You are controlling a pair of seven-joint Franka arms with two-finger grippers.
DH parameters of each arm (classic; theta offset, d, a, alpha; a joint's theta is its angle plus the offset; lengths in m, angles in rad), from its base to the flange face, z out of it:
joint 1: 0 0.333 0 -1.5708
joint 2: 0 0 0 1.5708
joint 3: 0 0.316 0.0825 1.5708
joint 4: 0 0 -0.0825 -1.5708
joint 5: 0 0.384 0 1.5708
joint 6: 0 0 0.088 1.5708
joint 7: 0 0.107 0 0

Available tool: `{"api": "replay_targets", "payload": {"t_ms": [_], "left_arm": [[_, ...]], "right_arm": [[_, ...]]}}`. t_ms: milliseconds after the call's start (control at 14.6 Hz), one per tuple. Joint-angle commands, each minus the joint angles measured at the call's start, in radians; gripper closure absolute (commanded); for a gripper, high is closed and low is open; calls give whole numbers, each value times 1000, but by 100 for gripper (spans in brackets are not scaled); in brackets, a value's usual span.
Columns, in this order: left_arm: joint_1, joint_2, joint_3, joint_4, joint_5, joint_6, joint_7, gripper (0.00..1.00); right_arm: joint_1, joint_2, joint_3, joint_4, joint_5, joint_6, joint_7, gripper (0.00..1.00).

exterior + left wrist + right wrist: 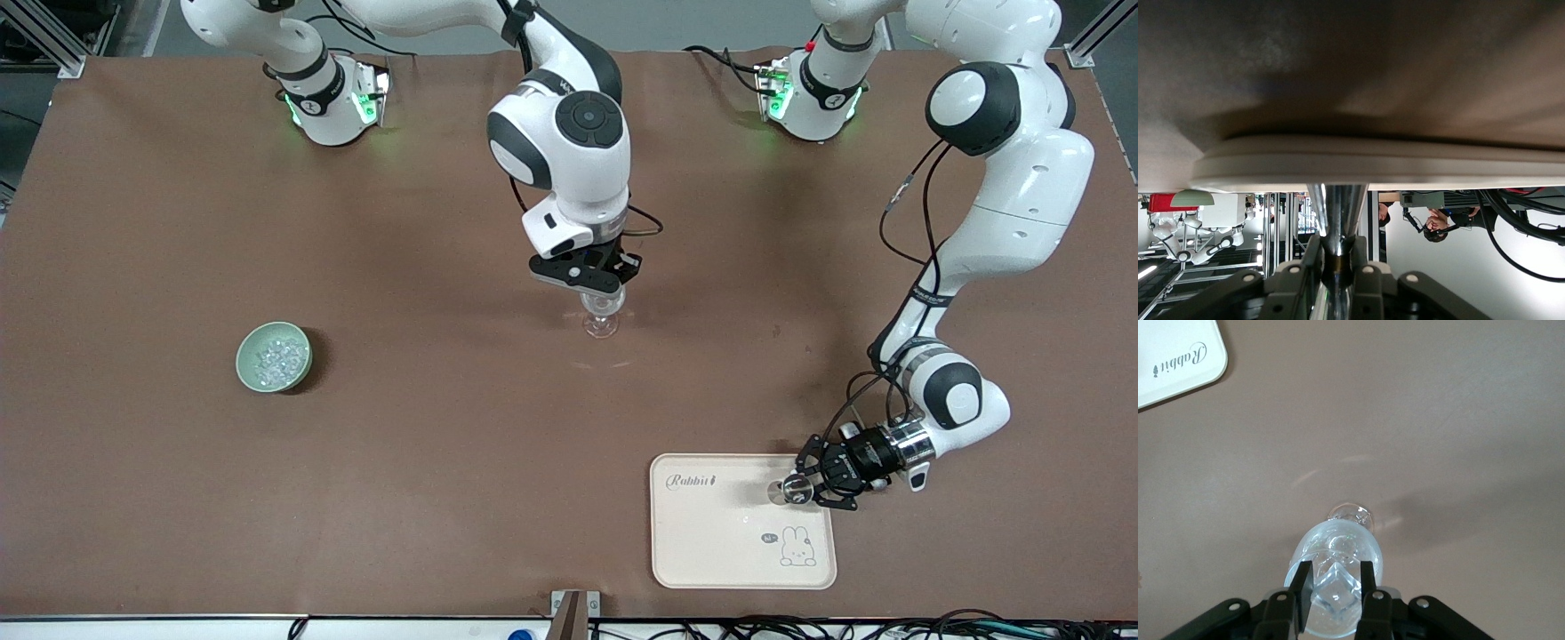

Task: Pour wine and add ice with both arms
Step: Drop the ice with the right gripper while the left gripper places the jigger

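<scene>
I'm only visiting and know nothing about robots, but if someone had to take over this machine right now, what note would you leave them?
Right gripper: over the stemmed glass mid-table, shut on an ice cube just above the bowl of the glass.
Left gripper: low over the rabbit tray, shut on a shiny metal-looking vessel by its narrow part.
Remaining ice sits in the green bowl, toward the right arm's end.
Done: cube brought to the glass.
Left: release it. Whether wine has been poured, I cannot tell.
</scene>
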Motion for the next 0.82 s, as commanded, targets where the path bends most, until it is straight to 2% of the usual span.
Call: {"api": "replay_targets", "payload": {"t_ms": [0,68,205,411,479,548,753], "left_arm": [[-11,13,1,18,-19,14,21,26],[-9,12,1,15,-18,14,21,22],[-6,6,6,11,-13,12,21,0],[0,-37,30,7,26,12,15,0],[0,-62,52,1,89,11,8,0],[7,-81,52,-8,153,5,7,0],[32,-140,55,-30,348,-38,-47,0]], "right_arm": [[10,10,-3,18,-19,2,10,78],[10,10,-3,18,-19,2,10,77],[11,11,-3,18,-18,3,14,70],[25,13,-3,18,-18,6,17,62],[25,11,-3,18,-19,5,17,61],[25,13,-3,18,-18,6,17,56],[25,11,-3,18,-19,6,14,49]]}}
